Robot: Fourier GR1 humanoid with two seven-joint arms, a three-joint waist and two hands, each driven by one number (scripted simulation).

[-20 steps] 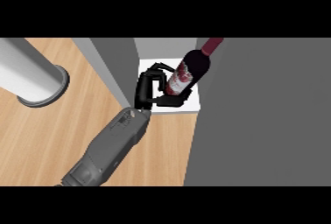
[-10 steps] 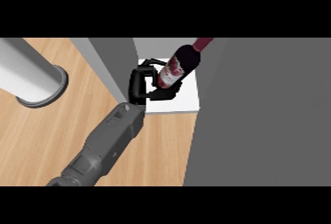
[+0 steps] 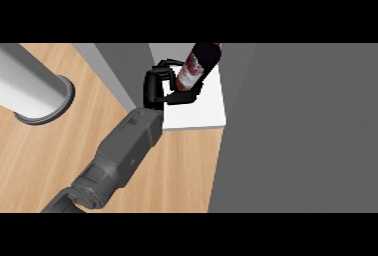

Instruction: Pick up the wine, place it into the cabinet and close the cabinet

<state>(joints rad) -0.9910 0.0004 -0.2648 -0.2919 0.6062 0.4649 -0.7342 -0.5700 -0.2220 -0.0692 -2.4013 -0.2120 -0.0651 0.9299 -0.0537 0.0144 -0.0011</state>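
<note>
Carried deeper into the cabinet (image 3: 122, 70) than a second ago, with the wine (image 3: 196, 64) now over the back of the white shelf (image 3: 199, 114) rather than near its front edge (bottle top cut off at the view's upper limit). Gripped by the left hand (image 3: 155, 87), fingers (image 3: 168, 63) curled round the bottle's body. Probably near set-down; impossible to tell whether already touching the shelf. Inside, only the bottle to be seen. Still to do: letting go, pulling out, closing the cabinet, perhaps by the grey panel (image 3: 295, 125) at right.
</note>
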